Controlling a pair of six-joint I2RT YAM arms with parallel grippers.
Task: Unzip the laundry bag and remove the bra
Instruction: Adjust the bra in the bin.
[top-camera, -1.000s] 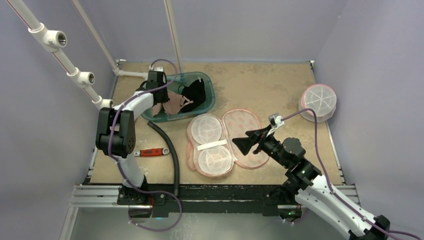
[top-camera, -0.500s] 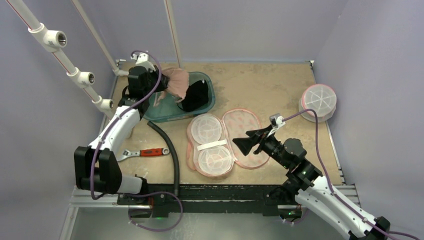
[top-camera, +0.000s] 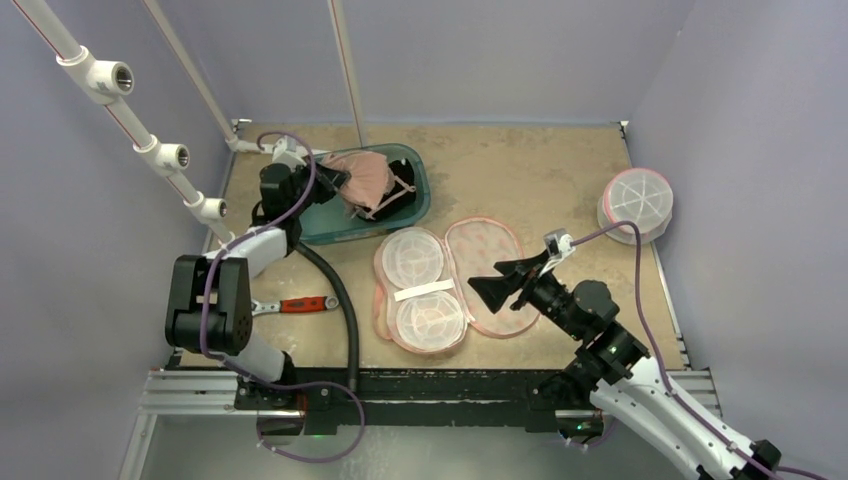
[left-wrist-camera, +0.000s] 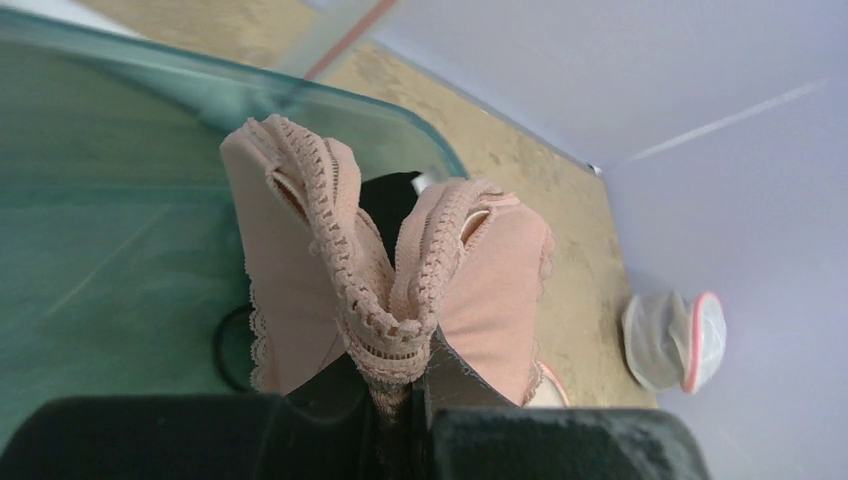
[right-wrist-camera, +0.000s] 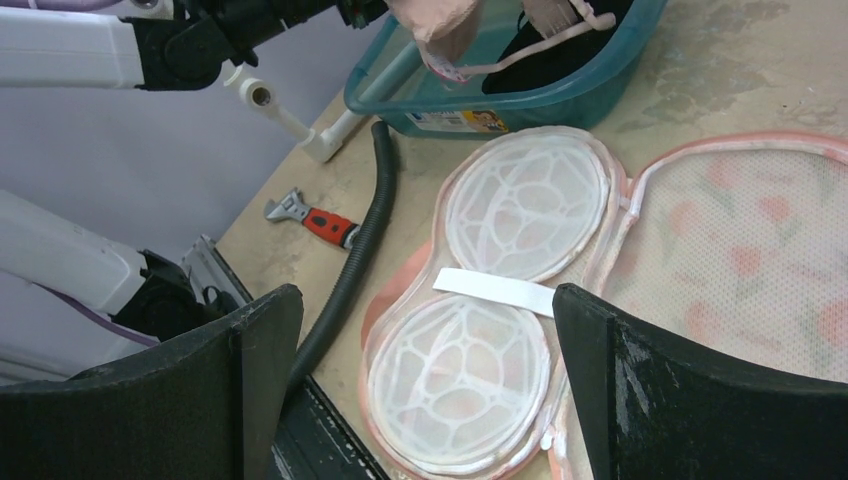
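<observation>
The pink bra (left-wrist-camera: 330, 270) hangs above the teal tub (top-camera: 424, 196), pinched at its middle by the tightly closed left fingers (left-wrist-camera: 455, 380). The laundry bag (top-camera: 487, 262) lies unzipped on the worktop (top-camera: 540, 170). Over it, the right fingers (right-wrist-camera: 250, 380) hover spread wide, empty, forearm low.

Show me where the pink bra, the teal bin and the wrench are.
pink bra (left-wrist-camera: 300, 260), left wrist view, on the smooth fabric of the left-hand cup.
teal bin (right-wrist-camera: 560, 95), right wrist view, on its outer side wall.
wrench (top-camera: 305, 304), top external view, on the red handle.
</observation>
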